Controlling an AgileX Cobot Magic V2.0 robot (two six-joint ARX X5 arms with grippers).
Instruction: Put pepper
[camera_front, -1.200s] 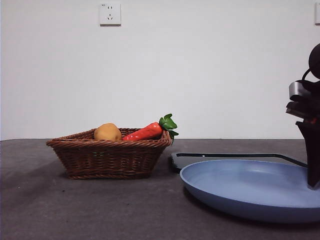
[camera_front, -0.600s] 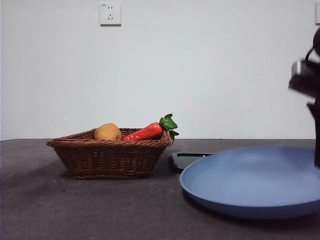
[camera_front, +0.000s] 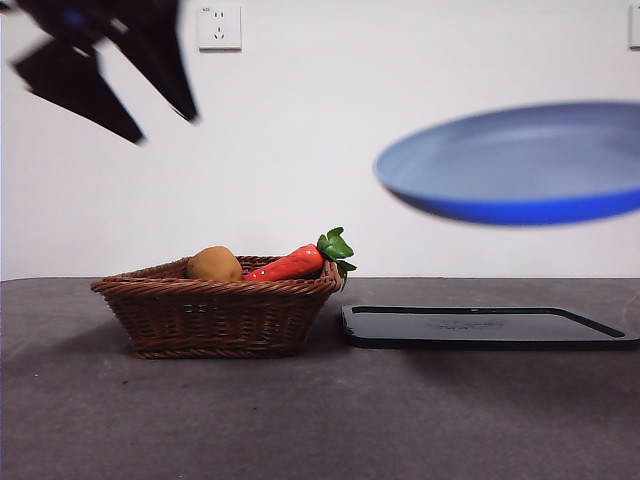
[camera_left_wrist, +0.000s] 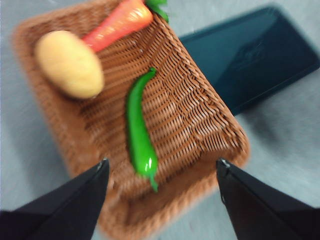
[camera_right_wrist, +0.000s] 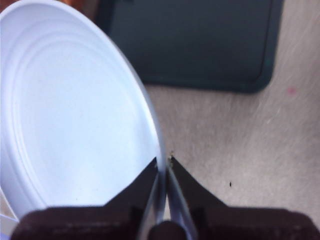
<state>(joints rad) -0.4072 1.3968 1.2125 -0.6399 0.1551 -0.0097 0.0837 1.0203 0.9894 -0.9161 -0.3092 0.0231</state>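
The bright-green pepper (camera_left_wrist: 140, 131) lies in the wicker basket (camera_left_wrist: 200, 120) beside a potato (camera_left_wrist: 69, 64) and a red-orange carrot (camera_left_wrist: 120, 22). In the front view the basket (camera_front: 215, 312) hides the pepper. My left gripper (camera_left_wrist: 162, 172) is open, high above the basket, and shows as a dark shape at the top left of the front view (camera_front: 110, 60). My right gripper (camera_right_wrist: 163, 162) is shut on the rim of the blue plate (camera_right_wrist: 75, 115) and holds it in the air, above the black tray (camera_front: 485, 327).
The black tray (camera_right_wrist: 190, 45) lies flat on the grey table right of the basket. A white wall with a socket (camera_front: 220, 27) stands behind. The potato (camera_front: 214, 264) and carrot (camera_front: 295, 262) stick up over the basket's rim.
The blue plate has been lifted off the table into the air, uncovering the black tray. My left gripper has come into the front view at the top left.
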